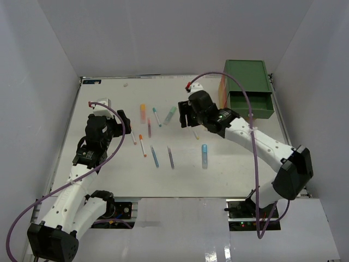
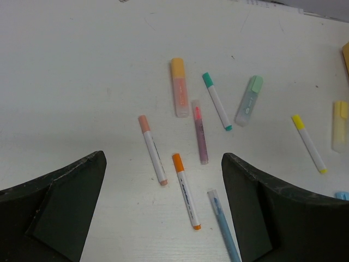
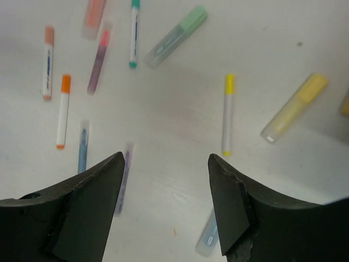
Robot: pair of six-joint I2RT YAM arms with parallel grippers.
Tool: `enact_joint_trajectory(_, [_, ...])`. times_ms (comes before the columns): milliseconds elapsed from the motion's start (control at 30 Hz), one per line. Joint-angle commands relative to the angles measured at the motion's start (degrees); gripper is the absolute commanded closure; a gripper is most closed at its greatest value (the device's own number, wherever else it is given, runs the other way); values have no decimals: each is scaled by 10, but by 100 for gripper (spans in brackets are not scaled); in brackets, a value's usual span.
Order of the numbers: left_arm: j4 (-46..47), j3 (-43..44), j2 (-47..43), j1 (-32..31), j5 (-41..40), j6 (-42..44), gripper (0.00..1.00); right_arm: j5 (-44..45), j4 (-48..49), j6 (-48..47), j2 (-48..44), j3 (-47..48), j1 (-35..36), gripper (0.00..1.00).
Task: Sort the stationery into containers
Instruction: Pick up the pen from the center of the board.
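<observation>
Your right gripper (image 3: 166,164) hangs empty with jaws apart beside the yellow pen (image 3: 228,114), so an off-centre close could roll it away.

The right claw (image 3: 166,164) hangs over the white worktop (image 3: 180,109), its two dark fingers spread with nothing between them. Just ahead of one fingertip lies a yellow pen (image 3: 228,113), a yellow highlighter (image 3: 294,107) farther out on that side, and a pale blue highlighter (image 3: 209,236) partly hidden behind that finger. A purple pen (image 3: 124,177) lies beside the other finger, a blue pen (image 3: 83,146) and an orange-capped pen (image 3: 63,111) just outside it, while a green highlighter (image 3: 176,36) and a teal-capped pen (image 3: 134,33) lie well ahead.
</observation>
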Motion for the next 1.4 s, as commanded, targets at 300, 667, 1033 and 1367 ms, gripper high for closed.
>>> enact_joint_trajectory(300, [6, -2, -9, -2, -15, 0, 2, -46, -146, 42, 227, 101, 127, 34])
enact_joint_trajectory(667, [5, -2, -17, -2, -18, -1, 2, -33, -144, 81, 299, 110, 149, 41])
enact_joint_trajectory(1033, [6, -1, -19, -2, -15, -1, 2, -28, -128, 101, 333, 109, 151, 50])
enact_joint_trajectory(1367, [5, -2, -18, -2, -14, -1, 2, -16, -128, 107, 345, 106, 151, 68])
